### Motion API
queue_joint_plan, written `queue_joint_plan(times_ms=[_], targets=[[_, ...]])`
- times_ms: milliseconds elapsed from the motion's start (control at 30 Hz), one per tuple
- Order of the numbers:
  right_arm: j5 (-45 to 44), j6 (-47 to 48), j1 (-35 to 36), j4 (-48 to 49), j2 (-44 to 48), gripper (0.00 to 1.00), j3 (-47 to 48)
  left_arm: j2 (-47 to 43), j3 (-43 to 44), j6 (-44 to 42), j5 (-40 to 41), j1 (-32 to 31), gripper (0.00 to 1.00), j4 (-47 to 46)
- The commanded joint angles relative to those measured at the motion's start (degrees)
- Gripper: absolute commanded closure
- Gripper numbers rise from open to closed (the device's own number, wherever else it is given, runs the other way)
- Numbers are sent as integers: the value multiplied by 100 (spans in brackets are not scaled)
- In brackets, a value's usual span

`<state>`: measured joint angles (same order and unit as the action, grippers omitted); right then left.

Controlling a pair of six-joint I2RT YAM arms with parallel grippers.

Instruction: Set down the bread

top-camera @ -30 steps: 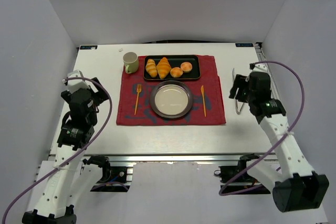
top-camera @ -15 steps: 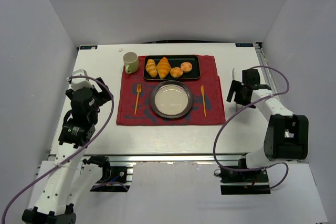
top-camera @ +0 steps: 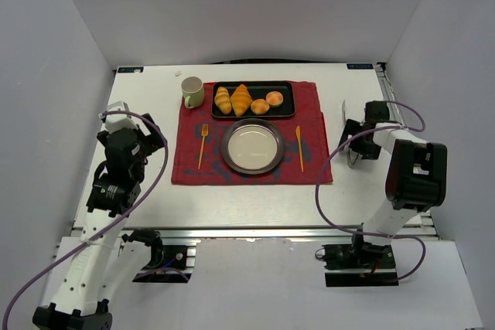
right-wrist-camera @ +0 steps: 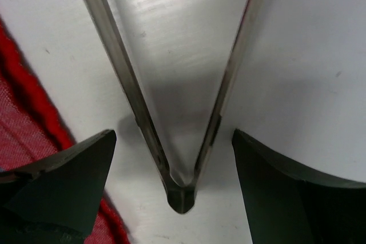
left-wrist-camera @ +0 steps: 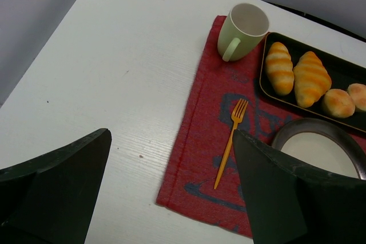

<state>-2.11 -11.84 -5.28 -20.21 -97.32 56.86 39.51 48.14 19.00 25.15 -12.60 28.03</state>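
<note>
- The bread (top-camera: 260, 106), a small golden-orange bun with a glossy dome, is sitting on the black tray (top-camera: 288, 111) at the far side of the red mat (top-camera: 315, 161).
- It is resting right of centre in the tray's row. A paler bun (top-camera: 274, 98) is lying just beside it on the right, and two croissants (top-camera: 241, 100) are lying to its left.
- No gripper is touching the bread; both are well away from the tray.
- The plate (top-camera: 224, 147) is sitting on the mat just in front of the tray, between an orange fork (top-camera: 203, 145) on the left and an orange knife (top-camera: 299, 148) on the right.
- A green mug (top-camera: 192, 92) is standing upright at the mat's far left corner, handle pointing toward the near side.
- The right gripper (right-wrist-camera: 173, 141) is hanging low over the white table (top-camera: 147, 90), right of the mat. Its claw is standing wide apart.
- Metal tongs (right-wrist-camera: 182, 195) are lying flat on the table under that claw. Their joined end is pointing toward the wrist camera and their two arms are spreading away from it.
- The right fingers (right-wrist-camera: 68, 187) are flanking the joined end, one on each side, with bare table showing between them and the metal. They are not pinching anything.
- The left gripper (left-wrist-camera: 171, 138) is hovering above bare table left of the mat. Its claw is also spread apart and is holding nothing.
</note>
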Motion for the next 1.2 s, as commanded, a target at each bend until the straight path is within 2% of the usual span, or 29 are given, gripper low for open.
queue_joint_plan(times_ms=[0, 333, 467, 567, 600, 667, 967, 1167], targets=[[255, 67, -8, 298, -147, 11, 255, -4, 117, 33, 43, -23, 2, -70], [-447, 94, -8, 122, -867, 11, 809, 83, 108, 16, 34, -23, 2, -52], [-439, 120, -8, 175, -1061, 11, 862, 57, 64, 7, 34, -23, 2, -70], [-439, 111, -8, 192, -1114, 20, 879, 48, 29, 16, -18, -23, 2, -96], [-448, 103, -8, 193, -1105, 32, 871, 48, 29, 16, -45, -23, 2, -96], [-483, 76, 1, 193, -956, 38, 853, 48, 37, 24, -80, -23, 2, -61], [-212, -3, 114, -545, 528, 45, 1380, -66, -33, 59, -247, -23, 2, -96], [114, -65, 860, -1063, 881, 43, 2021, -22, -33, 95, -300, -23, 2, -78]])
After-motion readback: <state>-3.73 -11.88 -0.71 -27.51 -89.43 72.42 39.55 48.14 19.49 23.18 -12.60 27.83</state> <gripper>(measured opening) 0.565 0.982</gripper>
